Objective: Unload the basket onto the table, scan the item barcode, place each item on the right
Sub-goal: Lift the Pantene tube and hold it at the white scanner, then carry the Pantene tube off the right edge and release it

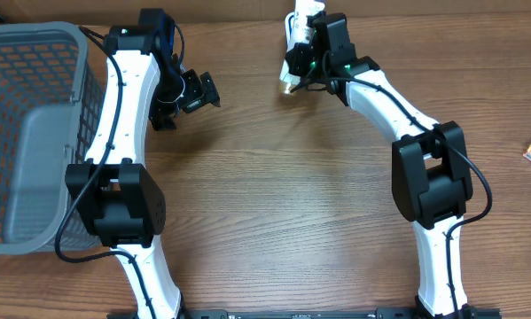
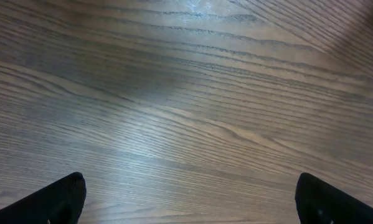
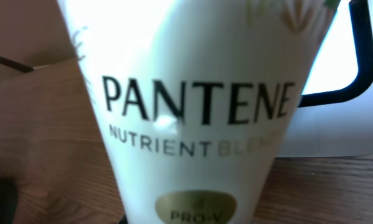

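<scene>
Pantene bottle (image 3: 198,124): white, smooth, glossy tapering plastic, being clamped by the right gripper (image 1: 302,53), whose arm is reaching toward the far edge of the wood-grain table (image 1: 292,195). The left gripper (image 2: 189,202) is hovering over the tabletop, jaws wide apart.

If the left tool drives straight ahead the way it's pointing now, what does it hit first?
Most likely the wooden table: the open left tool frames only bare wood in its wrist view.
</scene>
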`<state>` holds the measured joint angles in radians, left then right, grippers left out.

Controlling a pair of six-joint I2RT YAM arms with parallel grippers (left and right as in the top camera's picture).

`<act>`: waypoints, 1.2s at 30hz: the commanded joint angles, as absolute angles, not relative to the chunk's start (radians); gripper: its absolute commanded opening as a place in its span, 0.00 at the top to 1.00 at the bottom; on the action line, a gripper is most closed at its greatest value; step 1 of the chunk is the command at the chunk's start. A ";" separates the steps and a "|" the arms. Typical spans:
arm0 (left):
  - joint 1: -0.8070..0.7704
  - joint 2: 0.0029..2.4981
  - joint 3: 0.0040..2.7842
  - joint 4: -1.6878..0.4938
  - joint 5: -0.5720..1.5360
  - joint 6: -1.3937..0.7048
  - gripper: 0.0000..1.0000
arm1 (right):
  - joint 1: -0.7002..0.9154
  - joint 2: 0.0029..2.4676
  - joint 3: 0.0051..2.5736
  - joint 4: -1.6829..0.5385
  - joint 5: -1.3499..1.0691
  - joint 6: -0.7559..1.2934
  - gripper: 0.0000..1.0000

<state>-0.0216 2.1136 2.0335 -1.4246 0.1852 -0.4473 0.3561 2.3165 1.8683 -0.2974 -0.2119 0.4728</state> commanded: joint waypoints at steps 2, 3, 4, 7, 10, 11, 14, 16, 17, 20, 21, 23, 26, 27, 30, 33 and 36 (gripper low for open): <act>-0.021 2.112 2.042 -1.424 0.176 -0.464 0.00 | 0.347 2.286 1.914 -0.270 -0.211 0.488 0.96; -0.021 2.112 2.042 -1.424 0.176 -0.465 0.00 | 0.347 2.286 1.914 -0.270 -0.211 0.491 0.96; -0.021 2.112 2.042 -1.424 0.176 -0.465 0.00 | 0.345 2.286 1.916 -0.271 -0.211 0.496 0.96; -0.021 2.112 2.042 -1.424 0.176 -0.465 0.00 | 0.324 2.281 1.938 -0.305 -0.212 0.532 0.96; -0.021 2.112 2.042 -1.424 0.176 -0.465 0.00 | 0.286 2.272 1.982 -0.379 -0.212 0.586 0.96; -0.021 2.112 2.042 -1.424 0.176 -0.464 0.00 | 0.269 2.267 2.001 -0.411 -0.212 0.593 0.96; -0.021 2.112 2.042 -1.424 0.176 -0.465 0.00 | 0.207 2.245 2.060 -0.513 -0.212 0.596 0.96; -0.021 2.112 2.042 -1.424 0.176 -0.464 0.00 | 0.164 2.227 2.093 -0.569 -0.212 0.596 0.96; -0.021 2.112 2.042 -1.424 0.176 -0.465 0.00 | 0.134 2.215 2.109 -0.600 -0.211 0.596 0.96; -0.021 2.112 2.042 -1.424 0.176 -0.465 0.00 | 0.024 2.170 2.140 -0.693 -0.211 0.600 0.96; -0.021 2.112 2.042 -1.424 0.176 -0.465 0.00 | -0.012 2.158 2.142 -0.718 -0.211 0.599 0.96; -0.021 2.112 2.042 -1.424 0.176 -0.465 0.00 | -0.100 2.138 2.142 -0.789 -0.201 0.599 0.96; -0.021 2.112 2.042 -1.424 0.176 -0.464 0.00 | -0.237 2.134 2.141 -0.930 -0.184 0.599 0.96; -0.021 2.112 2.042 -1.424 0.176 -0.464 0.00 | -0.278 2.138 2.138 -0.973 -0.184 0.599 0.96; -0.021 2.112 2.042 -1.424 0.176 -0.465 0.00 | -0.379 2.140 2.117 -1.065 -0.162 0.599 0.96; -0.021 2.112 2.042 -1.424 0.176 -0.465 0.00 | -0.467 2.140 2.092 -1.130 -0.113 0.599 0.96; -0.021 2.112 2.042 -1.424 0.176 -0.465 0.00 | -0.535 2.140 2.074 -1.179 -0.001 0.599 0.96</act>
<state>-0.0216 2.1136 2.0335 -1.4250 0.1852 -0.4473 -0.5152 2.1933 2.0808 -1.1687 -0.0998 0.6025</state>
